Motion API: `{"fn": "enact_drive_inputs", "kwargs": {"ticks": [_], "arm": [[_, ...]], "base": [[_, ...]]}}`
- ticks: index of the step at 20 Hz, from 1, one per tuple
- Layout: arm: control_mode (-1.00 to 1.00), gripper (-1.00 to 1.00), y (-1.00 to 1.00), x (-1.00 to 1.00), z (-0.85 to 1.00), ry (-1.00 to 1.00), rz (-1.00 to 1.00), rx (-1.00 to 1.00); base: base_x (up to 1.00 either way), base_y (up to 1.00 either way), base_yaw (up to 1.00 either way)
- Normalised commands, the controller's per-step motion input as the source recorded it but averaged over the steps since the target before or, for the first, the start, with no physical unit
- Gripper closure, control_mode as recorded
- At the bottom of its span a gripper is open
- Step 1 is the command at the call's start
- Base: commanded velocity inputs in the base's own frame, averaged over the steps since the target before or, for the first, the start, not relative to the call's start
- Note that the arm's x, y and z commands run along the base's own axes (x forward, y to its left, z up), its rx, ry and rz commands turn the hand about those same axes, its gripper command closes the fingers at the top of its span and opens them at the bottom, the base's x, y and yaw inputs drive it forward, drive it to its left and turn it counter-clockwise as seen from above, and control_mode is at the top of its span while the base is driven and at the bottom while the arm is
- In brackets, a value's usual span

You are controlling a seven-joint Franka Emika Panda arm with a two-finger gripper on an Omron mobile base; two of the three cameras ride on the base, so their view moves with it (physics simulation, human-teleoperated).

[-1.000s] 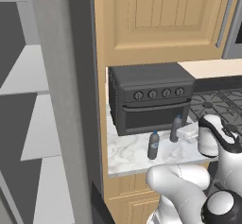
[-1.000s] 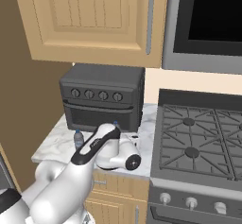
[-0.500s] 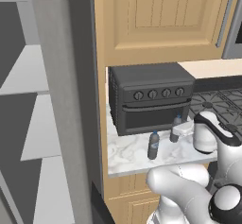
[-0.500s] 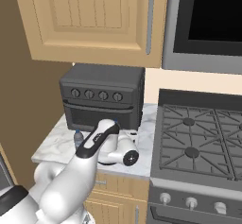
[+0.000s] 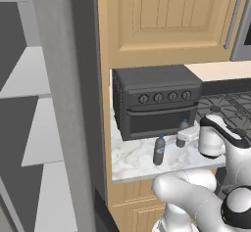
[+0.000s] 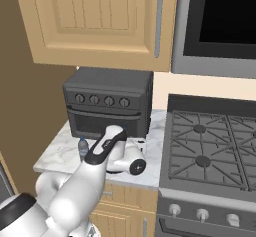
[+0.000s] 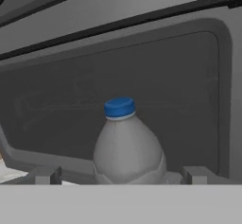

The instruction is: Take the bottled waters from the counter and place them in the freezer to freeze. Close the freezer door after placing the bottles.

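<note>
Two bottled waters stand on the white marble counter [image 5: 137, 162] in front of a dark toaster oven. One bottle [image 5: 159, 150] [image 6: 83, 148] stands free at the left. The other [image 5: 183, 126] [image 7: 127, 147], grey with a blue cap, sits between the fingertips [image 7: 47, 175] of my open gripper [image 5: 183, 138] [image 7: 122, 176], untouched as far as I can see. In the right base view my arm hides that bottle. The freezer [image 5: 44, 128] stands open at the left, pale shelves showing. The freezer door is out of view.
The toaster oven [image 5: 156, 104] [image 6: 107, 103] stands close behind the bottles. A black stove top [image 6: 210, 148] lies to the right of the counter. Wooden cabinets [image 5: 166, 20] hang above. The freezer's grey side wall [image 5: 73, 104] stands between its shelves and the counter.
My hand has crept left and forward along the counter, closing in on the right-hand bottle. Both bottles stand where they were, and the jaws stay wide.
</note>
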Motion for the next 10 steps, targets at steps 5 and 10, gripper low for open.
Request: {"fn": "enact_drive_inputs", "kwargs": {"ticks": [5, 10], "arm": [[-1.0, -1.0, 0.0, 0.12, -0.09, 0.0, -0.01, 0.0], [-1.0, -1.0, 0.0, 0.14, -0.05, 0.0, -0.01, 0.0]], "base": [[0.0, 0.0, 0.0], [0.0, 0.0, 0.0]]}}
